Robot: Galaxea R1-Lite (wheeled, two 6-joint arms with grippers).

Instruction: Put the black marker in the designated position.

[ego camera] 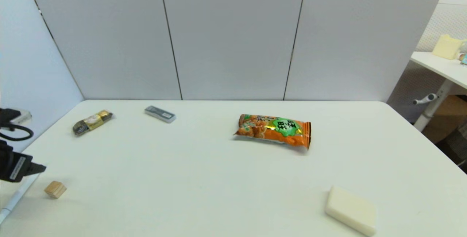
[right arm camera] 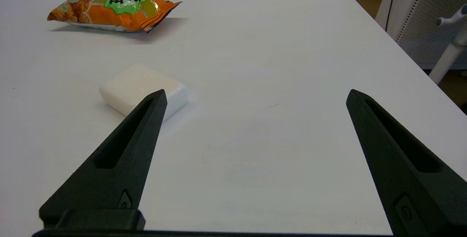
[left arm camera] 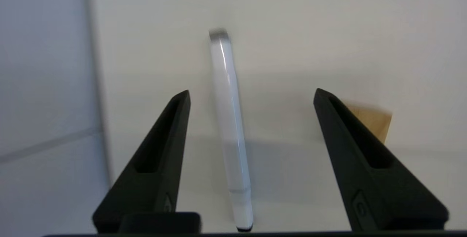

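The black marker (left arm camera: 230, 127), a slim white barrel with small dark tips, lies on the white table near its left edge. In the left wrist view it runs lengthwise between my left gripper's (left arm camera: 251, 94) open fingers, touching neither. The head view shows the marker (ego camera: 16, 197) as a thin white line at the table's front left, below my left gripper (ego camera: 38, 168). My right gripper (right arm camera: 255, 96) hangs open and empty over the table's right side, beside a white block (right arm camera: 144, 91). Nothing on the tabletop (ego camera: 204, 178) marks out the designated position.
A small wooden cube (ego camera: 55, 189) sits just right of the marker. Farther back lie a wrapped snack bar (ego camera: 92, 121), a flat grey case (ego camera: 160, 114) and an orange snack bag (ego camera: 273, 129). The white block (ego camera: 351, 210) is at the front right.
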